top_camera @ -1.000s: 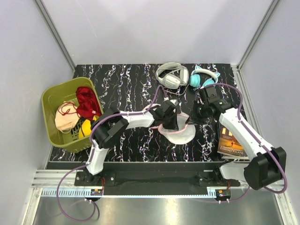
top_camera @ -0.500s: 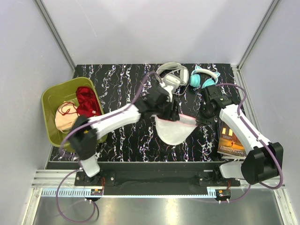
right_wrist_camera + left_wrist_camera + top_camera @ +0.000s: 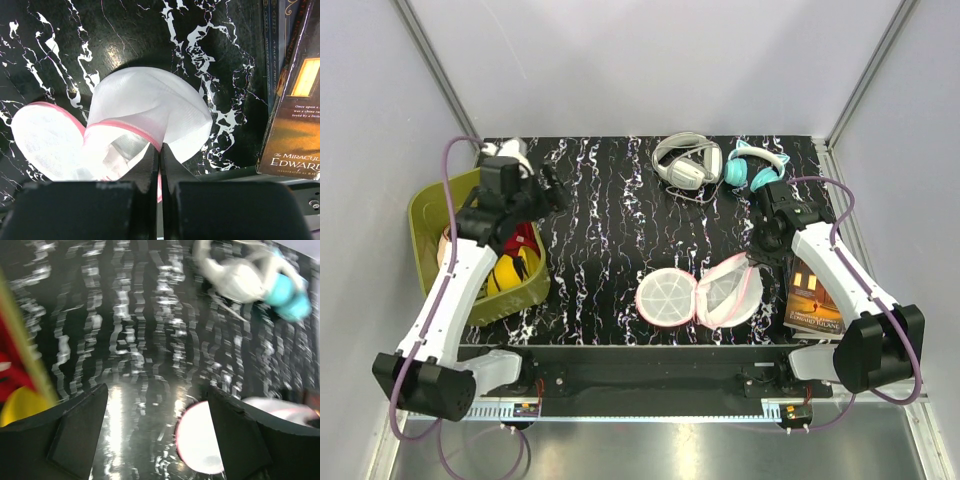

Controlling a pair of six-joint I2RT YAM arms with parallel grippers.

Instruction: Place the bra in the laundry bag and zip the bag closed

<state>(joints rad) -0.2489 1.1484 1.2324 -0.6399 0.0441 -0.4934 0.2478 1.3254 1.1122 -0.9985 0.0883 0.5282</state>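
Black marbled table (image 3: 600, 200) spreads under grey walls. Left of my left gripper (image 3: 548, 190) and nearer the bases, the bra (image 3: 446, 245) lies in the green basket (image 3: 425, 205); that gripper gapes wide, holding nothing. Well to its right the laundry bag (image 3: 700, 297) lies unzipped, both halves splayed. My right gripper (image 3: 160, 155) is pinched tight on the bag's pink trim, a book (image 3: 300, 100) just to its right.
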